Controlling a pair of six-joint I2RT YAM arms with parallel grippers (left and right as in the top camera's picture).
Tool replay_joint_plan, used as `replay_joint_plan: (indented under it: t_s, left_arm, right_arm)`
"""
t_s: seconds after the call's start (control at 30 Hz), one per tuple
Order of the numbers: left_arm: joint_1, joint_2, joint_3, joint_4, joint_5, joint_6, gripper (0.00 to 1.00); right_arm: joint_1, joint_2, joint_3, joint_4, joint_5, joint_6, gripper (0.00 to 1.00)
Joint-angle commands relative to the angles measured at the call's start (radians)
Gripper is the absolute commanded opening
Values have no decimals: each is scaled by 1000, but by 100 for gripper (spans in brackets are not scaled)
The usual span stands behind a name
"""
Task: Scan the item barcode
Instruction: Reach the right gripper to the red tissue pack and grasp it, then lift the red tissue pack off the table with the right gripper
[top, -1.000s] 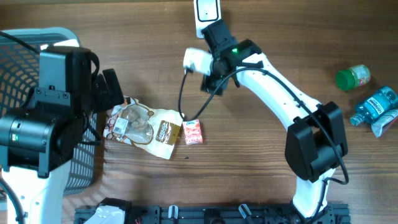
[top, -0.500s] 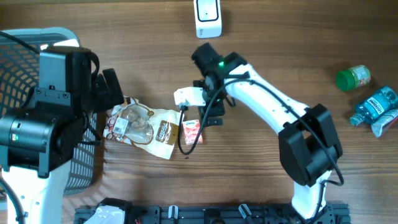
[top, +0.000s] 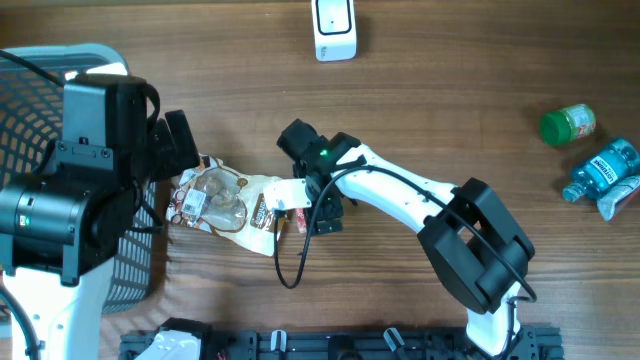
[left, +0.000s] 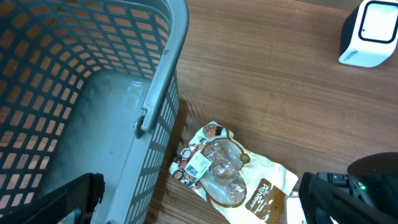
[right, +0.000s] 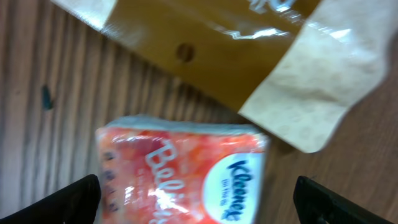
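Tissue pack (right: 180, 174) flat, upper edge facing pouch (right: 205, 56); long axis cropped, unclear.

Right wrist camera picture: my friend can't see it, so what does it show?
A red-orange Kleenex tissue pack lies on the wooden table right under the camera, with the dark fingertips of the open right gripper on either side of it. Just beyond it is the edge of a brown and cream pouch.

A brown wooden table (top: 470, 90) shows in every view; its grain runs sideways overhead; evenly lit.
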Motion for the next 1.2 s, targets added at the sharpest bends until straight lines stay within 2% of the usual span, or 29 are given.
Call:
replay_joint_plan:
  t_s: [0.0, 0.27, 0.6, 0.7, 0.9, 1.0, 1.1, 1.13, 1.17]
  left_arm:
    - [3, 0, -3, -1, 8, -6, 100]
    - [3, 0, -3, -1, 8, -6, 100]
    - [3, 0, -3, 0, 9, -6, 100]
    - [3, 0, -3, -1, 8, -6, 100]
    - [3, 0, -3, -1, 8, -6, 100]
    - [3, 0, -3, -1, 8, -6, 100]
    - [3, 0, -3, -1, 8, -6, 100]
    - [3, 0, -3, -1, 8, -6, 100]
    - [3, 0, -3, -1, 8, -6, 100]
  right_arm:
    - [2, -11, -53, 66, 10, 54, 100]
    - [3, -11, -113, 153, 10, 109, 100]
    - [3, -11, -113, 263, 14, 354, 90]
    - [3, -11, -110, 277, 47, 455, 90]
    - [3, -11, -71, 270, 152, 782, 88]
    - [3, -11, 0, 192, 144, 1033, 88]
    - [3, -11, 52, 153, 45, 991, 87]
    - [3, -11, 54, 152, 24, 933, 96]
    - [3, -11, 54, 145, 25, 907, 100]
